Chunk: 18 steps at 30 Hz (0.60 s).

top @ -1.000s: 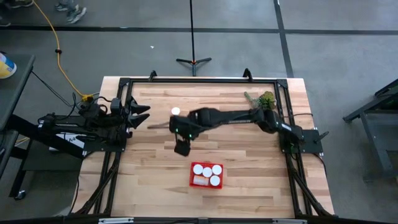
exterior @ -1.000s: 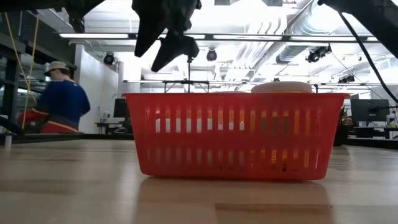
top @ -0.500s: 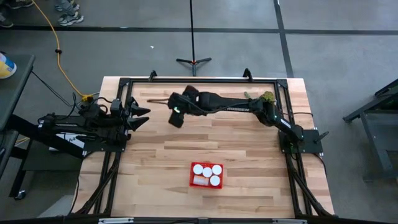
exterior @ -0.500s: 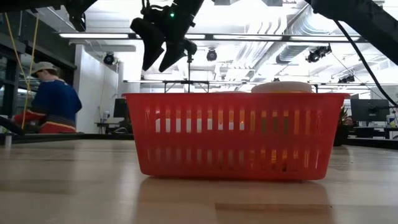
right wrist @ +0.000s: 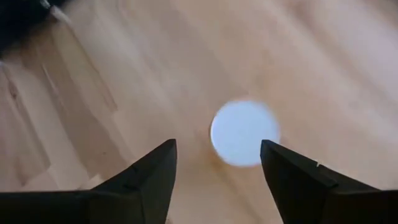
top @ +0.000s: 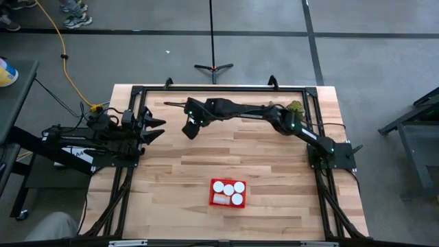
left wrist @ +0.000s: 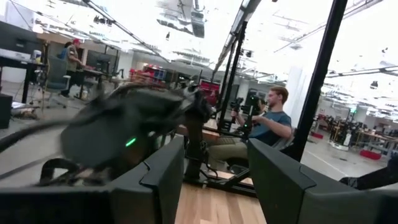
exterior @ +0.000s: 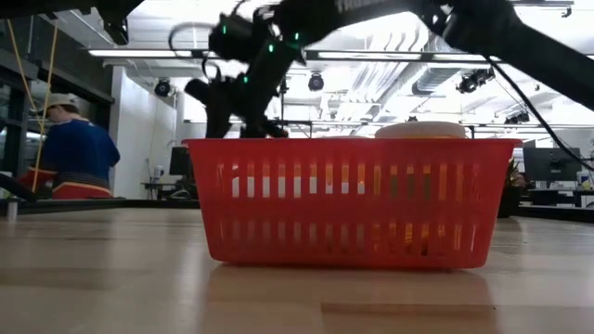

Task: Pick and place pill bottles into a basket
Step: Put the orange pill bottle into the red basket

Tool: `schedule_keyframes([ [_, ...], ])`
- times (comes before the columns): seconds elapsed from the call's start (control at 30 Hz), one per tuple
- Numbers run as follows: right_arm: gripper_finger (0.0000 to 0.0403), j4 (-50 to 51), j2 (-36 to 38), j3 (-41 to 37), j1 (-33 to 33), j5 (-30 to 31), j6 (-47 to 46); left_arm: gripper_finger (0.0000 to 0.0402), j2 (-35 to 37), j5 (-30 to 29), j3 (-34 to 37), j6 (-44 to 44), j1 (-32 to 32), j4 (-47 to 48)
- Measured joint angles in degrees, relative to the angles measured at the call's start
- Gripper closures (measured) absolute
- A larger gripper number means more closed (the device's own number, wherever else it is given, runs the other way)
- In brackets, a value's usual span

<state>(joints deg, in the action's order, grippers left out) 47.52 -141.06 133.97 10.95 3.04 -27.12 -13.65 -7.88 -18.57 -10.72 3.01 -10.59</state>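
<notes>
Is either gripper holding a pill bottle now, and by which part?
Nothing is held. The right gripper is open above a standing pill bottle; the left gripper waits open.

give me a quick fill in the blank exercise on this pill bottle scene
1. The right tool hangs with open fingers over a bottle with a ____ cap.
2. The basket is coloured ____.
3. The high view shows ____ round caps in the basket.
4. The left tool waits at the table's ____ edge.

Missing words: white; red; four; left

One red basket (top: pixel 228 193) holds four white-capped pill bottles (top: pixel 229 190), and possibly a fifth lying on its side. One more pill bottle (right wrist: pixel 244 132) stands on the one wooden table (top: pixel 274 171). Two arms are present.
</notes>
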Motion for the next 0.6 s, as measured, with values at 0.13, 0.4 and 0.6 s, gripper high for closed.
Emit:
schedule_keyframes([
  [0.13,0.0157,-0.1,-1.6,0.0,2.6,-11.0,-1.4,0.0190,0.0,2.9,0.0,0.0,0.0,0.0],
  [0.4,0.0093,0.2,-1.8,0.6,4.8,-16.2,0.3,0.0190,0.0,4.5,0.0,-0.1,0.0,0.0],
  [0.6,0.0079,0.7,-1.9,0.6,4.8,-13.1,1.8,0.0190,0.0,4.5,0.0,-0.2,0.0,0.0],
])
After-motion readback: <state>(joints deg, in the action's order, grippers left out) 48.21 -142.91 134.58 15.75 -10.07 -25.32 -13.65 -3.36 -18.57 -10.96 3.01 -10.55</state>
